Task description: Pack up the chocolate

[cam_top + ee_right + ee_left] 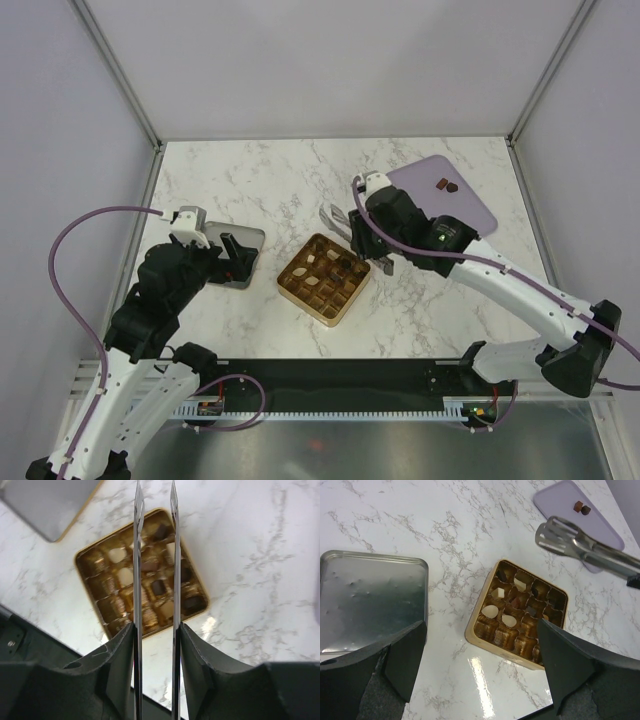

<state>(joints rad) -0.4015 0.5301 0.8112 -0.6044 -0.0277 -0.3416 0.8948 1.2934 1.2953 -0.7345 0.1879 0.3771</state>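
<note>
With my right claw (156, 630) clamping the tongs (138, 555), blades parted and empty, and my left claw (480, 630) gaping empty, I'm judging the chocolate (585, 511) light and brittle, best pinched gently across its sides.

Bright, even, diffuse light from above; shadows soft, faint. White glare streak on marble table (480, 680) beside gold tray (496, 649). Dull mottled sheen on metal lid (370, 600). Glint on tongs (580, 550), edges slightly soft. Close to lens, left gripper (481, 625) fingers (405, 655) out of focus.
</note>
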